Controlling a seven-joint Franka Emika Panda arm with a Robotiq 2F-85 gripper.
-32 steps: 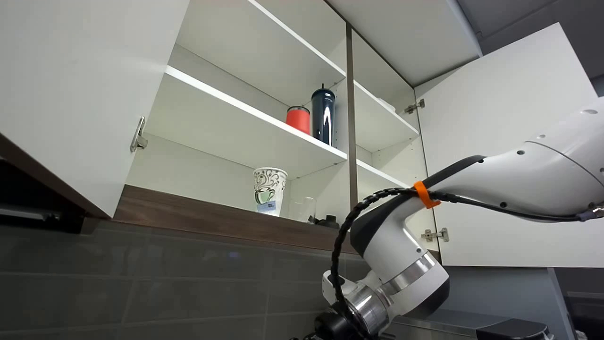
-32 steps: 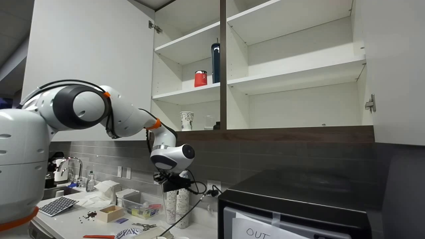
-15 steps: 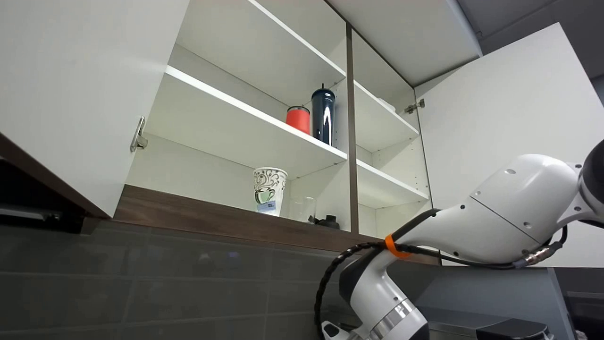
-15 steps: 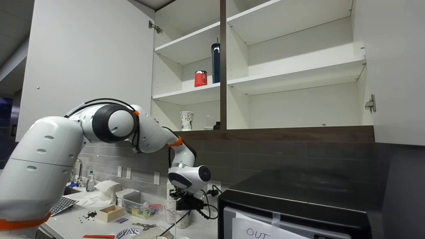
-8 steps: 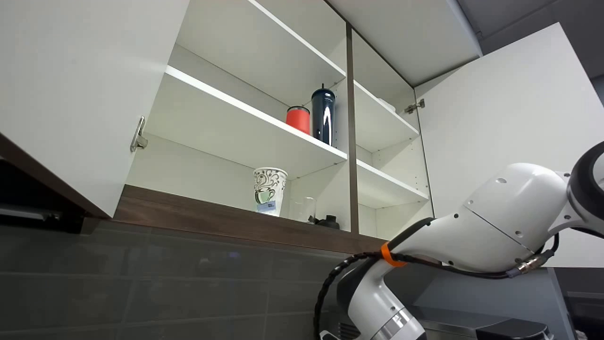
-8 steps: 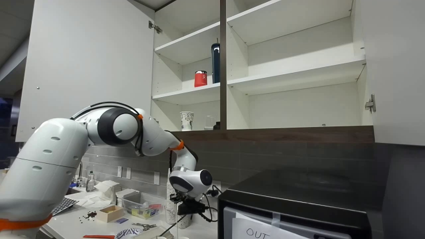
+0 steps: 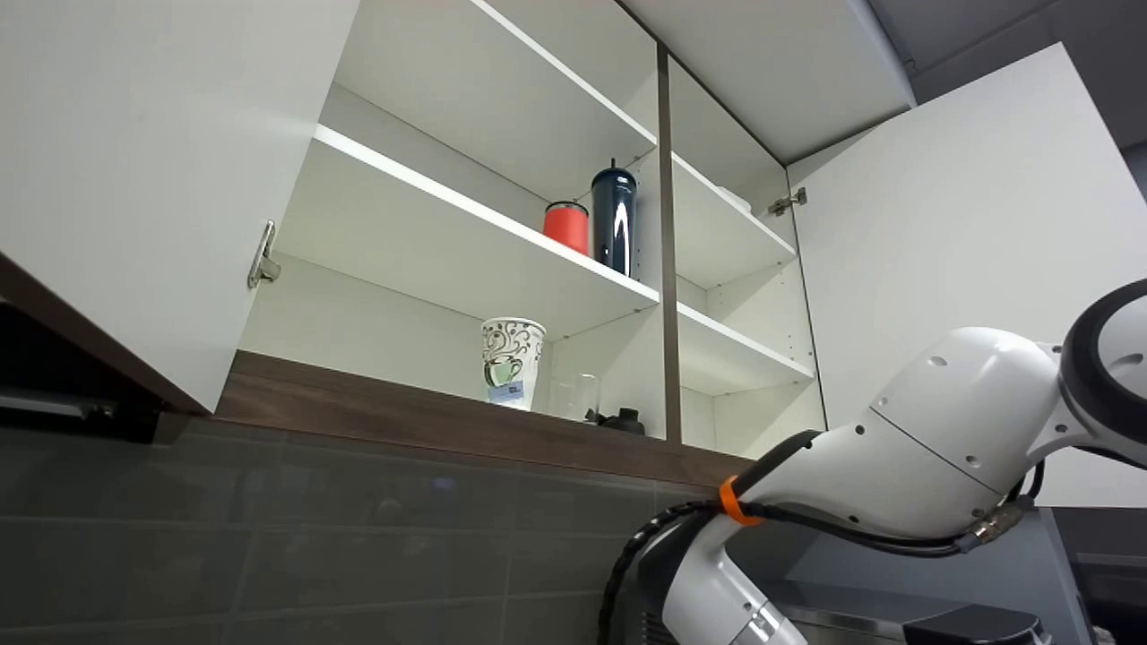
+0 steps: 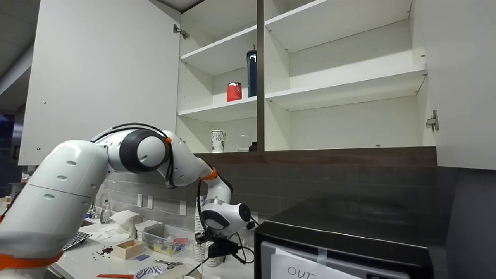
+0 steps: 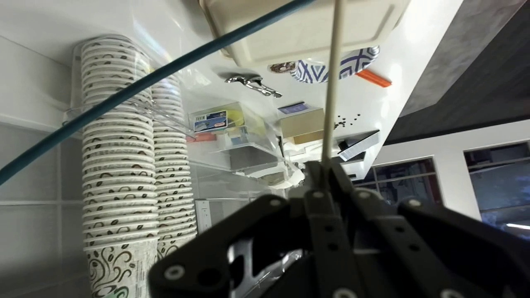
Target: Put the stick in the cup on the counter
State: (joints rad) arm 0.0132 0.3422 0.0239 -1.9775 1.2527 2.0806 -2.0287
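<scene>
My gripper [image 9: 326, 174] is shut on one end of a thin pale stick [image 9: 332, 82], which runs from the fingertips to the top of the wrist view. In an exterior view the gripper [image 8: 200, 237] hangs above the counter [image 8: 116, 267], the stick [image 8: 202, 257] pointing down from it as a faint line. A white cup with a dark scroll pattern [image 7: 513, 354] stands upright low in the open cabinet, well above the gripper and apart from the stick. Where the stick's far end lies cannot be seen.
Tall stacks of patterned cups [image 9: 118, 165] stand beside the gripper. A dark cord [image 9: 165, 72] slants across the counter. A beige tray [image 9: 265, 41], silver tongs [image 9: 253, 84] and a clear bin [image 9: 244, 145] lie around. A black microwave [image 8: 341, 221] flanks the arm.
In the exterior views the arm has come down, with the gripper shifting towards the microwave, mostly more than a second ago; lately it sinks only slightly. The cup in the cabinet has not moved.
</scene>
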